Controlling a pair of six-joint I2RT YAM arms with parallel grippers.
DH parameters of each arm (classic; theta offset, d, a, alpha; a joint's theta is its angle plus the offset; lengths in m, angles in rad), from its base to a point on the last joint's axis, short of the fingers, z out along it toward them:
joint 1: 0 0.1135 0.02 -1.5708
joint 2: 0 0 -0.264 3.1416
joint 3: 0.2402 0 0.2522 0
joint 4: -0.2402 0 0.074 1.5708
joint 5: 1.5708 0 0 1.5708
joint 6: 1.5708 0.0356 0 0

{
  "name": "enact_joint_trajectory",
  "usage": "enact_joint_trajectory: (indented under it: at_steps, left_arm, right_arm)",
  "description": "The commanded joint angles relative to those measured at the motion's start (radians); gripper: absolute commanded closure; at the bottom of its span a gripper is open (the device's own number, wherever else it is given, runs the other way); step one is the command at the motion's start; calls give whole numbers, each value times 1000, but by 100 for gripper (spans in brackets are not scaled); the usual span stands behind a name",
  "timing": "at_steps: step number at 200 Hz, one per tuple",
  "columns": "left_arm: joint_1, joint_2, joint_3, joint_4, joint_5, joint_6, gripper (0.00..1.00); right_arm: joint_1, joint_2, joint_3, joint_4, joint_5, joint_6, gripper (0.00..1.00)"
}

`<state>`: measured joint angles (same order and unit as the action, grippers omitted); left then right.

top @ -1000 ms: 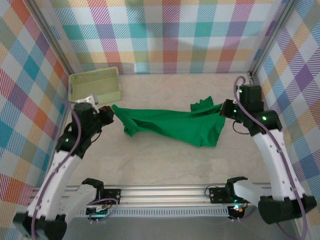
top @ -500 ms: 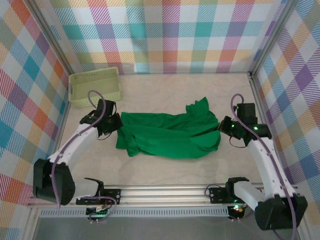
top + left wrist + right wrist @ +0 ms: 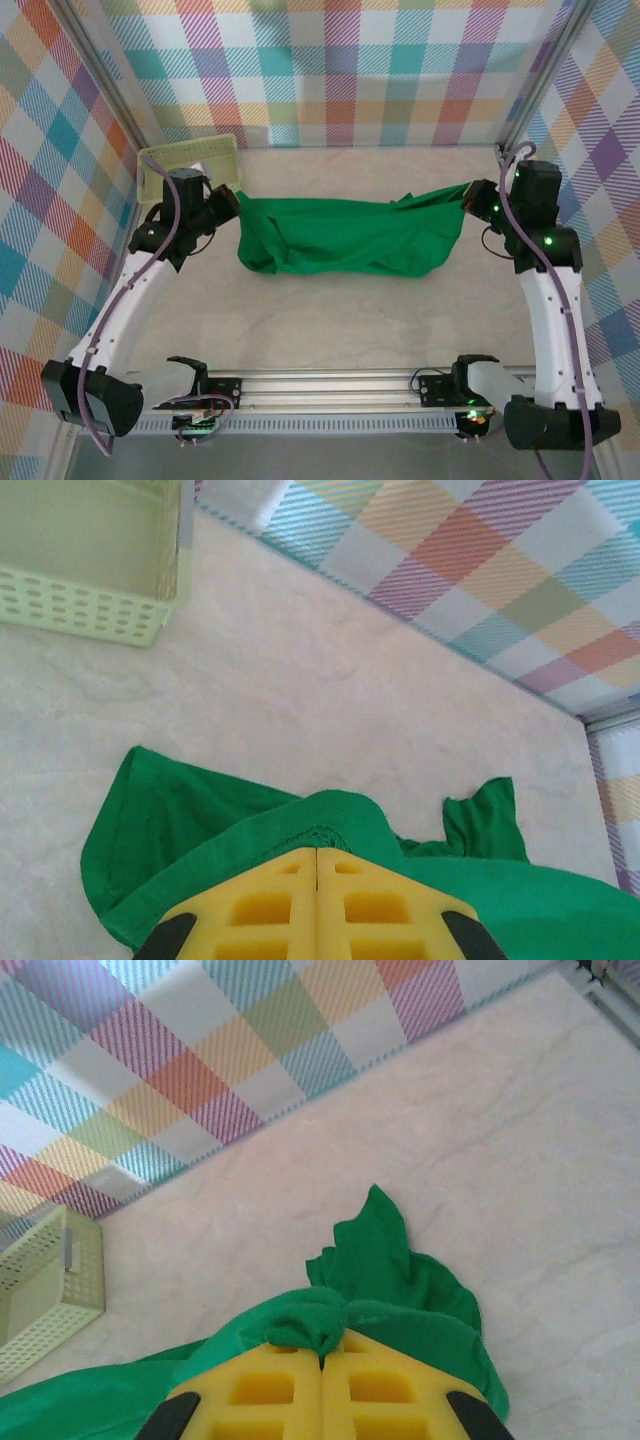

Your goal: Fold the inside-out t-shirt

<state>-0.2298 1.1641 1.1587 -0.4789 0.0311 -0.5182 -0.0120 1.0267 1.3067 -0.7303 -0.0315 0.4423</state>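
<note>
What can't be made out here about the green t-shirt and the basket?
1. Top view: on the t-shirt, collar and sleeves are lost in its own bunched folds.
2. Left wrist view: the pinched cloth is hidden between the shut yellow fingers; the lattice basket is cut off by the top edge.
3. Top view: the left arm covers the basket's near wall.

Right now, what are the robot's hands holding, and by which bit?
Both hold the green t-shirt: the left gripper pinches fabric at its left end, the right gripper at its right end.

A lab test cell: checked-cloth walls (image 3: 330, 70) box in a pale table (image 3: 330, 310) with an aluminium rail (image 3: 330, 385).
</note>
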Motion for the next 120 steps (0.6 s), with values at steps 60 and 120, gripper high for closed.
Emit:
enact_joint_trajectory:
  at_steps: [60, 120]
  left_arm:
    - [47, 405, 74, -165, -30, -11, 100]
    - [-141, 357, 91, -260, -171, 4, 31]
  right_arm:
    - [-5, -14, -515, 176, -180, 60, 100]
    - [-5, -51, -701, 160, -92, 217, 74]
